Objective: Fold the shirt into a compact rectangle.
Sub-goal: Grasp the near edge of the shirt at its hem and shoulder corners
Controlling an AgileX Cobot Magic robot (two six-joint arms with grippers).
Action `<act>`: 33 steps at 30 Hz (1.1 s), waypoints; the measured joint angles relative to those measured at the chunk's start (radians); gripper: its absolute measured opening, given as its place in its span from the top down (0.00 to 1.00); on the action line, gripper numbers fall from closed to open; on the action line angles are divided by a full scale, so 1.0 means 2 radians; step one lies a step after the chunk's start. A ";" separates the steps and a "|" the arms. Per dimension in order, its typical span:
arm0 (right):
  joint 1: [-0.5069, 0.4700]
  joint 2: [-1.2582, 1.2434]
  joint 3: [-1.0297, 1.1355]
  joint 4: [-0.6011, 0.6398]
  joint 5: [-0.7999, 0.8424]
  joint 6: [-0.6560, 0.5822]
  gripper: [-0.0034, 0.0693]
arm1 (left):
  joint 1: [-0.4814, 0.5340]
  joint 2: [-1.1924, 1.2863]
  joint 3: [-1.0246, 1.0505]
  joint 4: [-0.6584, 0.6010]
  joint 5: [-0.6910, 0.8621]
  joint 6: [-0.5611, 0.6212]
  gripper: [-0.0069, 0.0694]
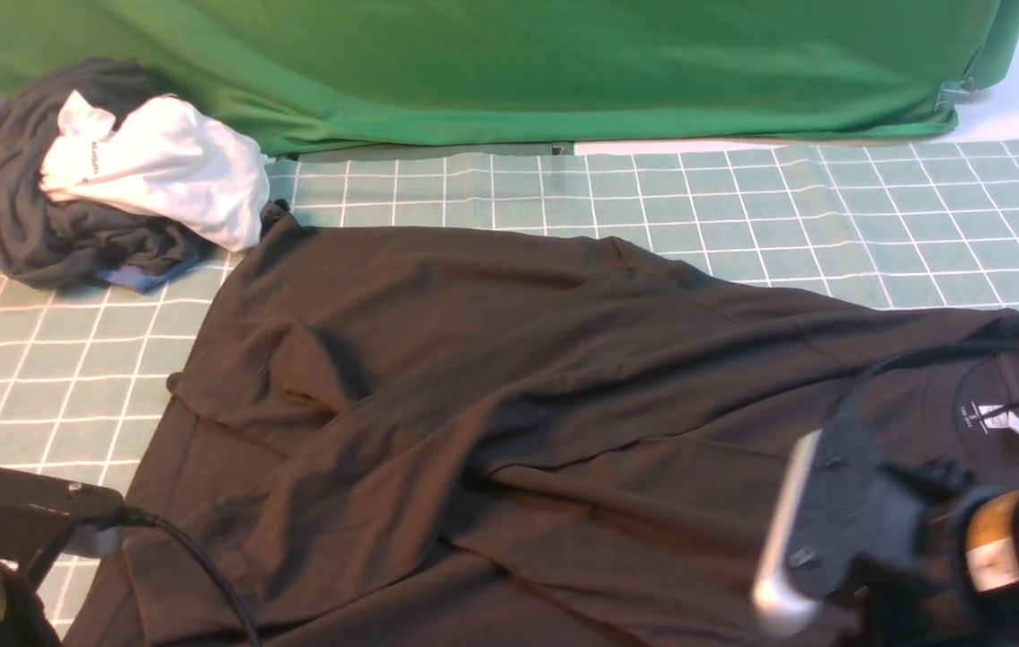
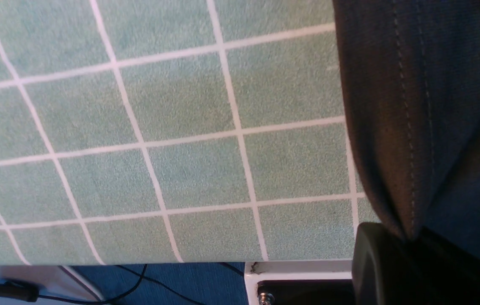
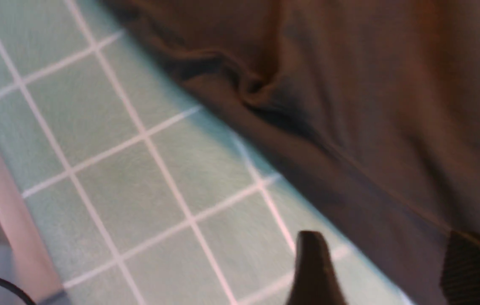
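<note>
Left wrist: shirt (image 2: 443,97) in tool (image 2: 411,240)

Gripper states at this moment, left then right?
Left gripper: closed on the hem edge of the black shirt.
Right gripper: open, fingers wide apart, holding nothing.

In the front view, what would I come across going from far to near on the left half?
The green cloth, then the white garment in the bundle, then the black shirt.
</note>
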 joint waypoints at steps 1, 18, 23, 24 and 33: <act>0.011 0.019 0.000 -0.004 -0.010 0.000 0.38 | 0.000 0.000 0.000 0.000 -0.004 -0.003 0.89; 0.059 0.149 -0.005 -0.032 -0.117 -0.002 0.80 | 0.000 -0.001 0.002 -0.007 -0.032 -0.007 0.89; 0.059 0.137 -0.002 -0.036 -0.101 -0.002 0.91 | 0.000 -0.001 -0.002 -0.011 -0.028 -0.005 0.89; 0.059 0.127 -0.001 -0.036 -0.087 -0.002 0.91 | 0.000 -0.001 -0.008 -0.012 -0.022 -0.005 0.89; 0.060 0.042 -0.001 -0.039 -0.038 0.008 0.91 | 0.000 -0.001 -0.061 -0.013 -0.019 -0.004 0.89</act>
